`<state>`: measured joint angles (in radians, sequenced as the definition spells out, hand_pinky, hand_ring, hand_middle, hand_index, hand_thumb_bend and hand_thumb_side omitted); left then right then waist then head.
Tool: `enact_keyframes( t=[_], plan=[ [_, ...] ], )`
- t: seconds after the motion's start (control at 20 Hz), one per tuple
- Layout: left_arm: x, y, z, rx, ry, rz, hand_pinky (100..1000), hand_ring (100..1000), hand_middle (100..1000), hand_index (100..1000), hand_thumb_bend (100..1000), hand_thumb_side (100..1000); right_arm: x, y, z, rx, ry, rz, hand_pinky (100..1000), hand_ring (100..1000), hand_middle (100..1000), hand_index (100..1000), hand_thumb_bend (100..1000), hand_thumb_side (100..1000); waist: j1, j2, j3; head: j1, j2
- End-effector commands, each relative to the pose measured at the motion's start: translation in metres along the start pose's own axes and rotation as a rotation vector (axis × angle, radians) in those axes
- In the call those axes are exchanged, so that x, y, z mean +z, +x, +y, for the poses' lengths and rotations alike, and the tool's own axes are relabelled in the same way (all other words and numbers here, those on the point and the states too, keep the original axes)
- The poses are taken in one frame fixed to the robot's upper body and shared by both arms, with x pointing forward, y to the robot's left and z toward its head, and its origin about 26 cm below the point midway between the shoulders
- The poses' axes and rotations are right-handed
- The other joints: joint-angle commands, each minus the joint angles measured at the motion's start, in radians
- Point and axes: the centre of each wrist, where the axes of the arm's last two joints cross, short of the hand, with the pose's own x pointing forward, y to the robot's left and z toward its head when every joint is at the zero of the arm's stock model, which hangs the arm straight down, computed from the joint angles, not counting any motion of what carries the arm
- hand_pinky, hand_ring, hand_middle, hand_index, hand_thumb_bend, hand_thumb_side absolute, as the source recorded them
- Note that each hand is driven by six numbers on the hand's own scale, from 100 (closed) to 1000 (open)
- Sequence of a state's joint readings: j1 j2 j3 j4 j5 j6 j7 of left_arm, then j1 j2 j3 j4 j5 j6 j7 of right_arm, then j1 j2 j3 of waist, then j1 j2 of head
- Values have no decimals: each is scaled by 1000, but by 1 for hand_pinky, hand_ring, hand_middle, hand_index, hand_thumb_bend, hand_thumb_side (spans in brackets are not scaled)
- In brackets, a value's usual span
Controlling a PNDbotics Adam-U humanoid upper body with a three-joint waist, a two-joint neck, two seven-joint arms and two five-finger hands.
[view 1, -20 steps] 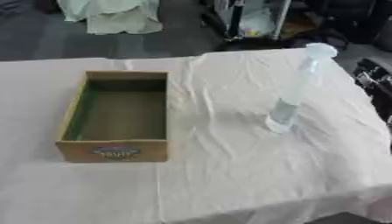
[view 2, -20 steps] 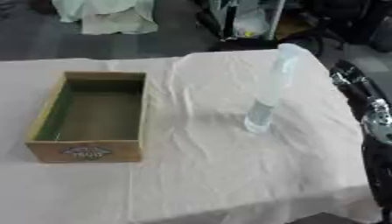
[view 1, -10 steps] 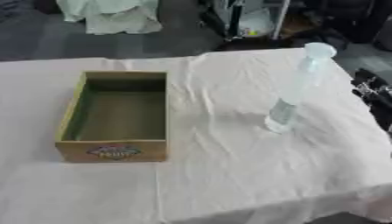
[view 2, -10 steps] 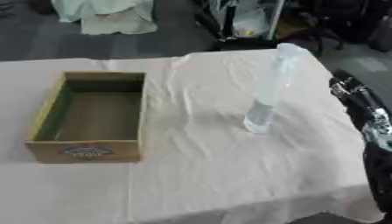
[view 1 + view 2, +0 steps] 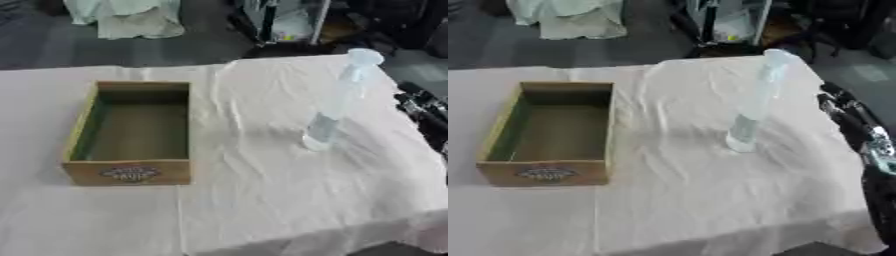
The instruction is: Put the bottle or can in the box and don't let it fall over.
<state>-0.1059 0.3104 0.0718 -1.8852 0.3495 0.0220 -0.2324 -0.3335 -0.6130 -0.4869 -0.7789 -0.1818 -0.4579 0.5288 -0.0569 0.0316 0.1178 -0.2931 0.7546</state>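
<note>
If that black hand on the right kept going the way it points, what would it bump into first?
Probably the bottle. The right hand comes in from the table's right edge, pointing up and left toward the bottle's upper part, with only bare cloth between. Depth is unclear, so it might pass behind.

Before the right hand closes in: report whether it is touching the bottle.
Apart. The right eye view shows the right hand at the table's right edge with a stretch of bare cloth between it and the upright bottle.

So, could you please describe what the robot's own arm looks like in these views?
Only the right arm shows, along the right edge: slim black links, with a silver joint lower down. Its hand and the left arm are out of view.
</note>
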Motion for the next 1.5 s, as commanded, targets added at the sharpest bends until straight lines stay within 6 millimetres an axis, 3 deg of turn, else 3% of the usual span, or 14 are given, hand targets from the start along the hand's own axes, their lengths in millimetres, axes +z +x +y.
enact_keyframes(
  t=[0.05,0.65,1.5],
  plan=[
    [-1,8,6,-39,-7,-10,1000,1000,1000,771,100,793,-8,23,-21,99,46,-37,1000,1000,1000,1000,100,470,2,-5,-1,-2,6],
    [-1,7,6,-38,-10,-10,1000,1000,1000,771,100,794,-11,20,-13,151,164,-49,1000,1000,1000,1000,100,470,2,-3,1,-5,6],
    [-4,8,4,-37,-21,-17,1000,1000,1000,771,100,798,-22,22,-2,136,156,-48,1000,1000,1000,1000,100,470,5,10,9,-6,-8]
  ],
)
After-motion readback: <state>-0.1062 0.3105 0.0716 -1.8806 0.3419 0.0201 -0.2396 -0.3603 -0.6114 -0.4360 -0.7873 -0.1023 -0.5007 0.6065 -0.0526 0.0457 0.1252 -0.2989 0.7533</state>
